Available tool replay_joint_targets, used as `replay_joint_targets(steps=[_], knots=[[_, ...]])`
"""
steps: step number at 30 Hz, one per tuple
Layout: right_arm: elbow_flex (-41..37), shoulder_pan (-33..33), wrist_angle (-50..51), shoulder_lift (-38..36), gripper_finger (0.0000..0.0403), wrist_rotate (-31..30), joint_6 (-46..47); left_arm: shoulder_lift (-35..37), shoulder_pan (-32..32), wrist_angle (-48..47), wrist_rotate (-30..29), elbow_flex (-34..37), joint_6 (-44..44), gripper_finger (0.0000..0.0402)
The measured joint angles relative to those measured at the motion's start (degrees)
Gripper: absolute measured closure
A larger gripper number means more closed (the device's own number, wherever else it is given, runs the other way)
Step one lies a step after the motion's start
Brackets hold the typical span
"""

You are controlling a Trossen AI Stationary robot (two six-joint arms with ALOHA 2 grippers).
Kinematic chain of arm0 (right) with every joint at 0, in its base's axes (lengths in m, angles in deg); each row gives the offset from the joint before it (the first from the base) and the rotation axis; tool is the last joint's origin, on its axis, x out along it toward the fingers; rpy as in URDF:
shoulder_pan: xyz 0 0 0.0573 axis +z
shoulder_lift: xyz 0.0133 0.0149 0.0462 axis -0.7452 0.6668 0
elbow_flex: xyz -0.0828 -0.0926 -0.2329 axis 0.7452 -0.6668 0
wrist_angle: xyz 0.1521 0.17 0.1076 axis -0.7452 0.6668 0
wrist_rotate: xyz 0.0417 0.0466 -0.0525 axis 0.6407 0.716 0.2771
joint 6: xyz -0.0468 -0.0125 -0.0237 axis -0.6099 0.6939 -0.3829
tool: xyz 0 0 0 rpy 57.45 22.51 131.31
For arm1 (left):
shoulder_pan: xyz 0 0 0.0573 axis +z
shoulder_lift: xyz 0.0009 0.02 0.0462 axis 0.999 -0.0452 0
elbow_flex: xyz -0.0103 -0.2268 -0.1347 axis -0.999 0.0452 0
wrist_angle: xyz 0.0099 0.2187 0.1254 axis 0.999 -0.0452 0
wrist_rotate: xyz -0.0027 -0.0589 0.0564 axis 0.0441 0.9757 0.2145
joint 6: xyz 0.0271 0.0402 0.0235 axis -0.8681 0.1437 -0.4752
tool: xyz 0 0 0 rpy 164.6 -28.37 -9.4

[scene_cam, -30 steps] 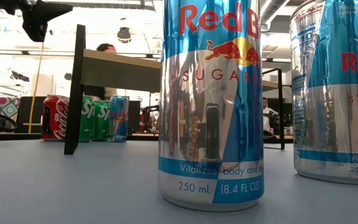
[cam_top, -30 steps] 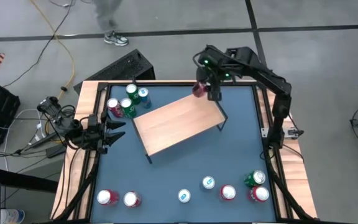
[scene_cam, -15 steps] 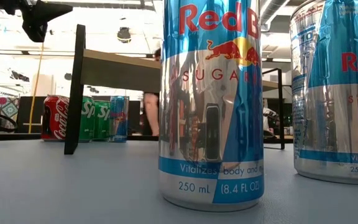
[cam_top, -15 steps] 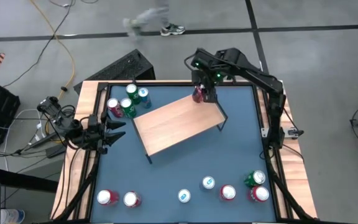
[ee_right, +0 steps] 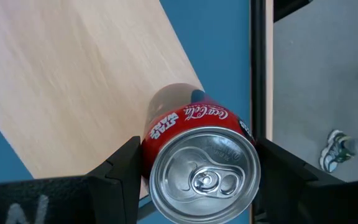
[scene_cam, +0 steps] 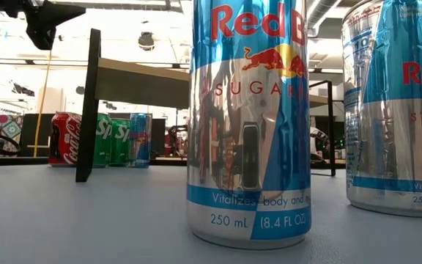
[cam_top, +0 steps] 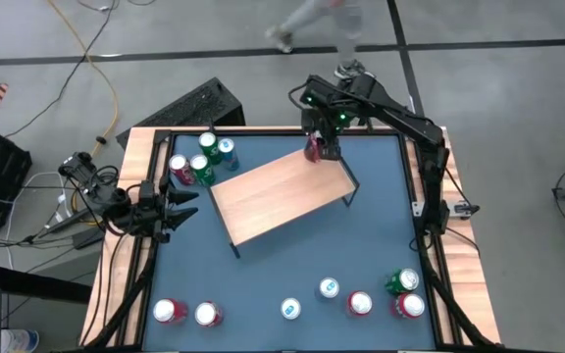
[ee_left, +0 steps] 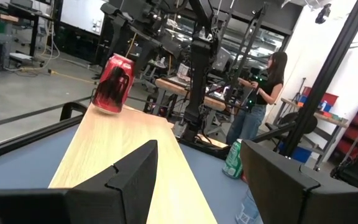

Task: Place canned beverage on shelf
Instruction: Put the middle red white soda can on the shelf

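Red cola can (cam_top: 313,147), clamped upright in right pincer (cam_top: 322,147), now lowered a little and poised over the far corner of pale wooden shelf on thin black legs (cam_top: 273,196); base apparently close to the board, so only lowering and release remaining. Left pincer (cam_top: 177,208) parked spread at the dark blue worktop (cam_top: 292,260) edge. Cluster of green, red and blue cans (cam_top: 202,160) just beside the shelf, more along the near edge; nothing blocking the board.

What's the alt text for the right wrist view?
A red Coca-Cola can sits between the right gripper jaws, seen top-down, over the far corner of the light wood shelf. The blue tabletop lies beyond, with grey floor past its edge.
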Motion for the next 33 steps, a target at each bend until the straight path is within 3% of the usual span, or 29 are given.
replay_joint_targets(steps=[12,26,33], knots=[[0.28,0.00,-0.29,1.40,0.0168,0.08,0.36,-0.01,0.02,-0.08,0.00,0.01,0.00,0.0185],[0.11,0.53,0.11,1.29,0.0114,-0.66,4.52,-0.01,0.01,-0.06,0.00,0.01,0.00,0.0185],[0.07,0.66,0.26,1.29,0.0106,-0.65,4.62,0.00,0.00,-0.10,0.01,0.01,-0.18,0.0185]])
